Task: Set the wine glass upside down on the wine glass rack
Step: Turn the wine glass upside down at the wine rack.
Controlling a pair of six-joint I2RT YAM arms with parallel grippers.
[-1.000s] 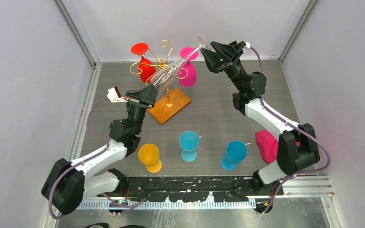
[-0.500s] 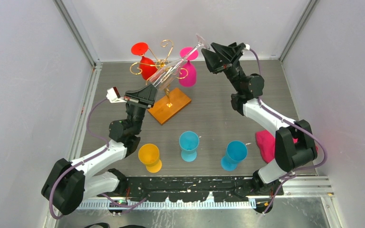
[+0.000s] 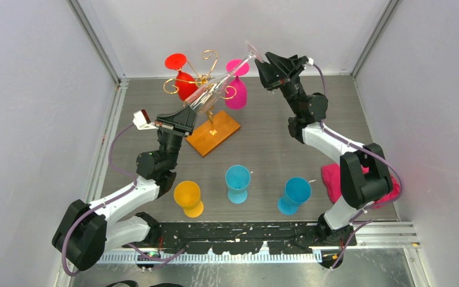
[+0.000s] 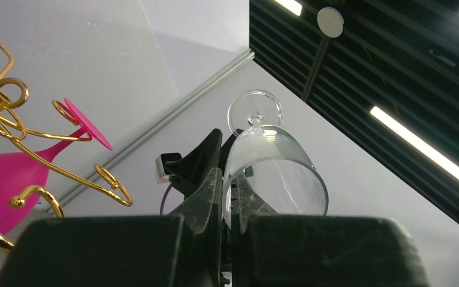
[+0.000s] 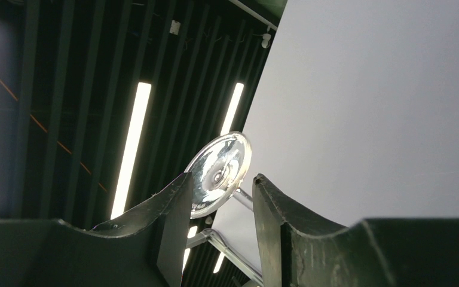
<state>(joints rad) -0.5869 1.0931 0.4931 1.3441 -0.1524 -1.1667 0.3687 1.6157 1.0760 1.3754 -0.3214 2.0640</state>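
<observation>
Your left claw [image 3: 192,107] is pinched tight on the bowl wall of the clear wine glass [image 3: 214,89]. It holds the glass tilted in the air over the wine glass rack [image 3: 218,134], with the bowl low and toward the arms and the foot [image 3: 254,50] high and toward the back wall. The glass is not on the rack yet. In the top view it crosses above the gold scroll arms, between the red glass [image 3: 182,84] and the pink glass [image 3: 236,91] already hanging there.

What has changed over the last second is all on the right side. The right arm has swung its elbow inward and tucked in closer, while the right claw [image 3: 265,62] has stayed up at the foot end of the glass. The glass and the left arm have barely moved. In the right wrist view the jaws stand apart on either side of the foot, with its edge overlapping the left finger in view and the thin stem running off behind the right one (I can't tell whether they touch).

I read this as a handover being set up: the right claw takes the stem so the glass can hang foot-up in a scroll. Keep your left grip until the right has clearly closed on the stem. The foot sits very near those fingers, so a crooked close could knock it.
</observation>
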